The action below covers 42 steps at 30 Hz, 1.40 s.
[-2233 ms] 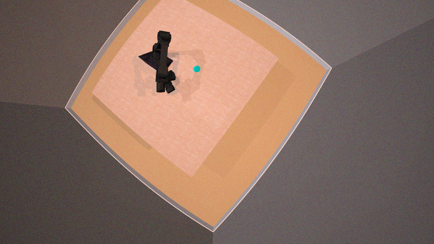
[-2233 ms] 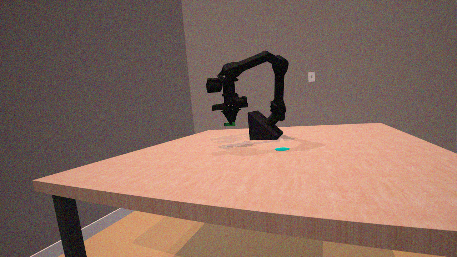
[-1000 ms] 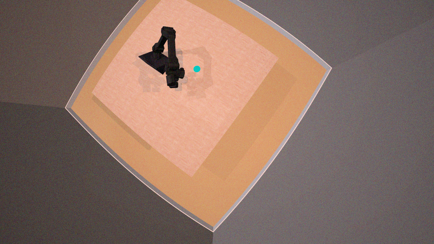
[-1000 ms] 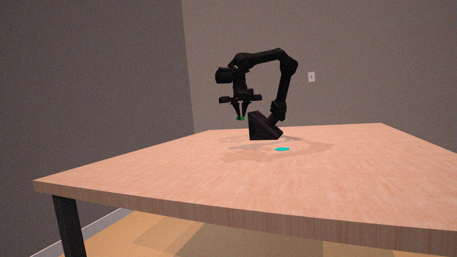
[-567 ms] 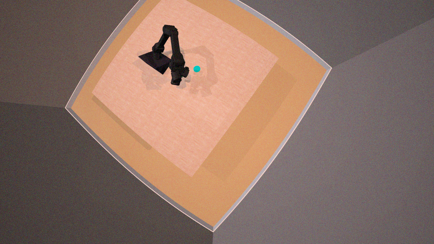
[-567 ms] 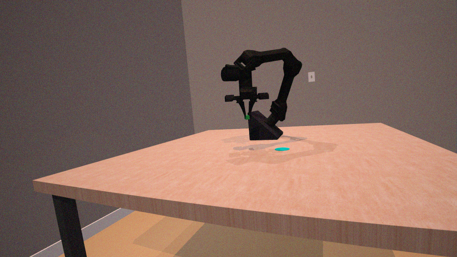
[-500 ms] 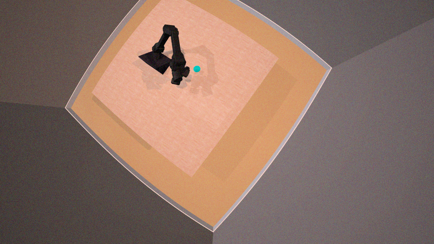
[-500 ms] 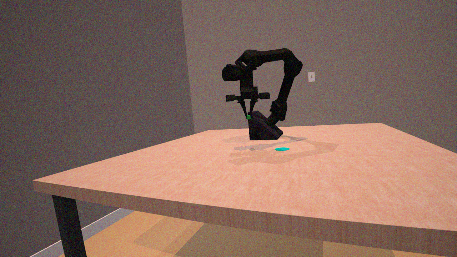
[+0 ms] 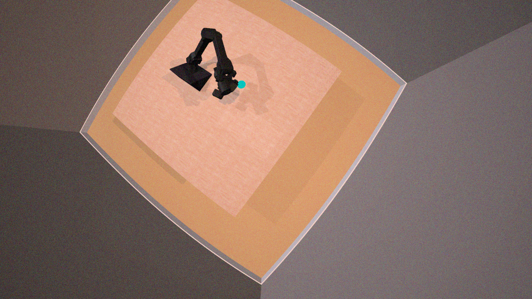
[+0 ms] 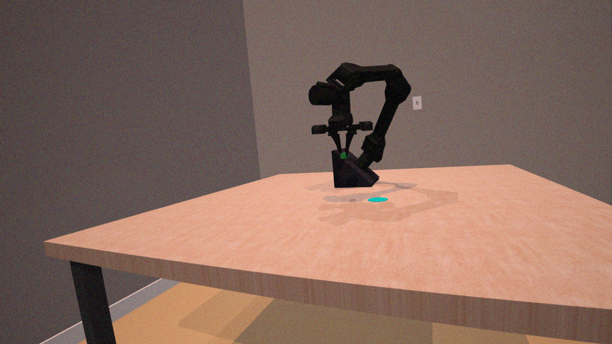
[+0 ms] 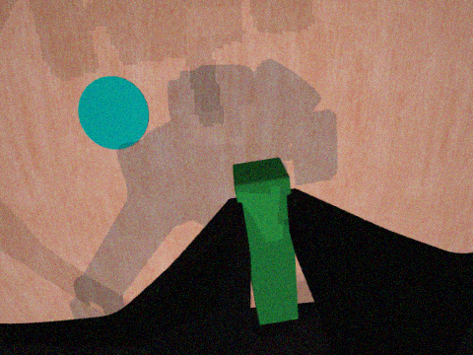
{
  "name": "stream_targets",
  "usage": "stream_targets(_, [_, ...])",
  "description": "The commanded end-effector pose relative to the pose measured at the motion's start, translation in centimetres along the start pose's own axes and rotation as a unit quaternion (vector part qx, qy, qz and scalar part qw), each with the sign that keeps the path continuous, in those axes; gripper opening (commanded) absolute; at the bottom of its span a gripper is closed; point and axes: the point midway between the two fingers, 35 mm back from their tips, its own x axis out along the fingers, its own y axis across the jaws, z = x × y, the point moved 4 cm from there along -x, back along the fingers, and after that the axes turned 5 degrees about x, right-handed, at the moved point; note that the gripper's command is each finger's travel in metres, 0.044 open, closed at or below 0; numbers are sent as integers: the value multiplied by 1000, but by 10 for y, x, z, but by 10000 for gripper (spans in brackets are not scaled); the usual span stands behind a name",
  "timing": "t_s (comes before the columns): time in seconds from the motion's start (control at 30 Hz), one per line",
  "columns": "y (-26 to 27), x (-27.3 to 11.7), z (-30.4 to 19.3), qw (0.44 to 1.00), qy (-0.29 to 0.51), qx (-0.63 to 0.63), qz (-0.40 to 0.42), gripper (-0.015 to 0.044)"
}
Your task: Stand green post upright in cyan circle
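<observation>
The gripper (image 10: 343, 150) was clenched on the green post (image 11: 268, 240), carried in the air above the wooden table (image 10: 428, 239). The wrist view showed nearly the post's full length between the dark fingers, with the cyan circle (image 11: 113, 112) at upper left, apart from it. The exterior view showed only a small green patch (image 10: 343, 155) at the fingertips, set against the arm's black base (image 10: 353, 173), with the circle (image 10: 377, 199) lower right. From the top view the post was hidden beneath the arm (image 9: 219, 63); the circle (image 9: 241, 84) sat just beside the gripper body.
</observation>
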Motion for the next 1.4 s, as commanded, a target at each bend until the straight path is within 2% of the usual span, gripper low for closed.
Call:
stream_targets(0.0, [11,-2,4,1000,-4,25,1,23])
stream_targets(1.0, [95,-6,13,964,2,265,14,23])
stream_targets(1.37, [97,-1,11,965,-5,264,-7,23])
